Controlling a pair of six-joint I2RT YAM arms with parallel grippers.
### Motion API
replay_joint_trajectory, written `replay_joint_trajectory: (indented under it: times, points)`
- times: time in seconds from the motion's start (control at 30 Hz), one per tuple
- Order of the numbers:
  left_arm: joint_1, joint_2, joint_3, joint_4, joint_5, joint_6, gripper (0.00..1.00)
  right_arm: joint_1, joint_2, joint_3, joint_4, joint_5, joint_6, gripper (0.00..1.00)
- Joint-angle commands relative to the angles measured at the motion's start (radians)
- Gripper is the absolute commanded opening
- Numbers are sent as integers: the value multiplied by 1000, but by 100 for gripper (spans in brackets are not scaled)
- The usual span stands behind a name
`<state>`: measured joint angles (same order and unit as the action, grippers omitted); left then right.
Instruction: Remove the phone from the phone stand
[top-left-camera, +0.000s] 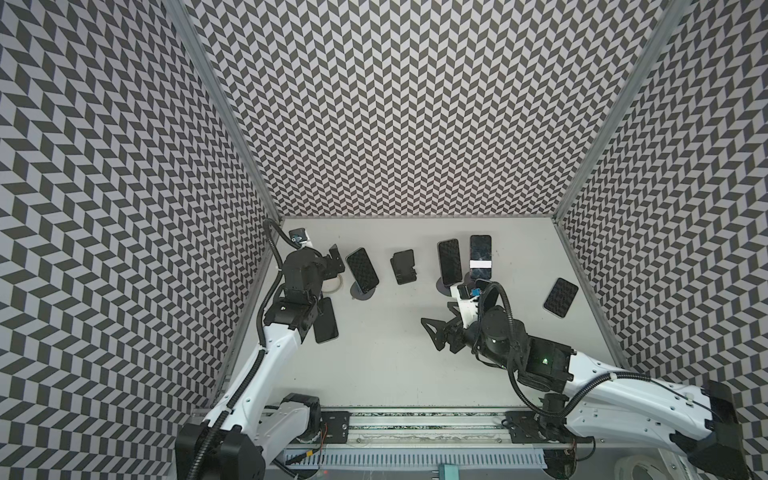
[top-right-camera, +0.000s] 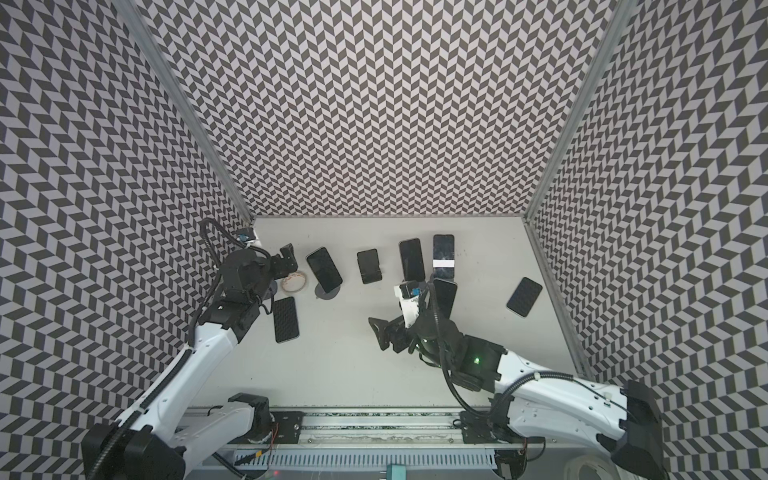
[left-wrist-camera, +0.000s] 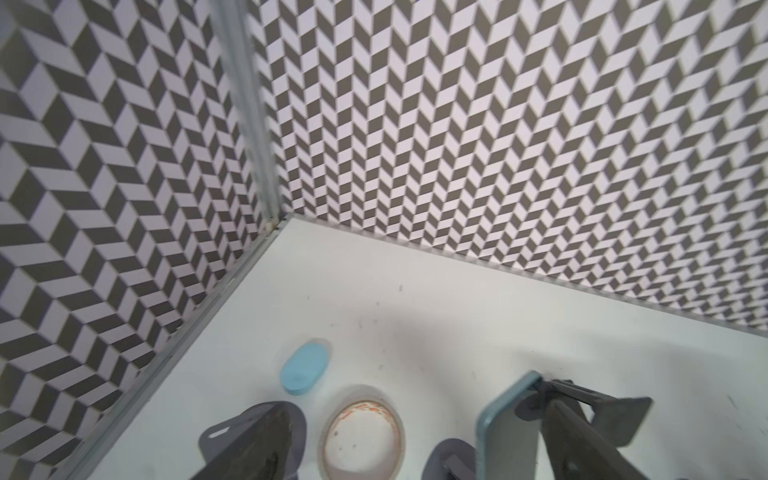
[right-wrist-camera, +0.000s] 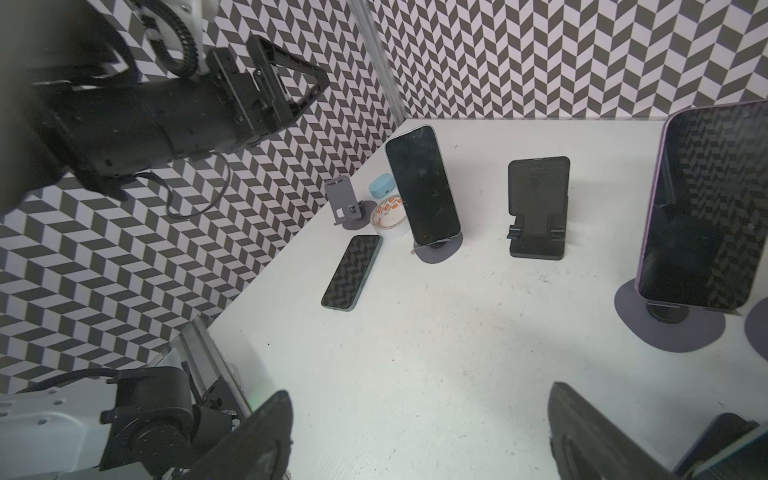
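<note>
I see my left gripper (left-wrist-camera: 415, 405) open and empty, far left beside the phone (top-left-camera: 361, 270) on its stand (top-left-camera: 362, 294); my right gripper (right-wrist-camera: 419, 392) gapes empty too.

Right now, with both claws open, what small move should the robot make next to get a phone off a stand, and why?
Probably slide the left gripper sideways until its open jaws straddle the phone leaning on the round stand, ready to close. That gripper is empty and right beside this phone; the right gripper is open too, but farther from it.
</note>
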<state>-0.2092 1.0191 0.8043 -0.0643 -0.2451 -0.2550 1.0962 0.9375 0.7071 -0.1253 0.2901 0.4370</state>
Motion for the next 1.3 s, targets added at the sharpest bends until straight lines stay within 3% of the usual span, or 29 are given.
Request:
replay_joint_trajectory:
  times: [0.0,0.1,0.17,0.43,0.57,0.8,1.0,1.27]
  points:
    - [-110,-23,-26,53,-32,32,94,-4,-80,15,-50,65,30,93]
    - [-243,-13,-16,54,58,111,94,-7,-145,-18,-87,109,31,93]
    - [-324,-7,-17,55,202,191,94,-6,-182,-31,-133,141,30,93]
    - [-541,-7,-50,100,525,358,95,-7,-316,-74,-315,234,95,97]
    - [-586,-1,-50,103,541,350,97,-7,-411,-104,-366,289,142,99]
    - [-589,23,-51,132,555,310,97,-7,-565,-105,-458,425,268,99]
    - [-607,44,-64,159,551,292,95,-7,-564,-76,-567,539,398,99]
    - [-689,55,-67,146,458,343,95,-7,-468,-68,-526,503,389,99]
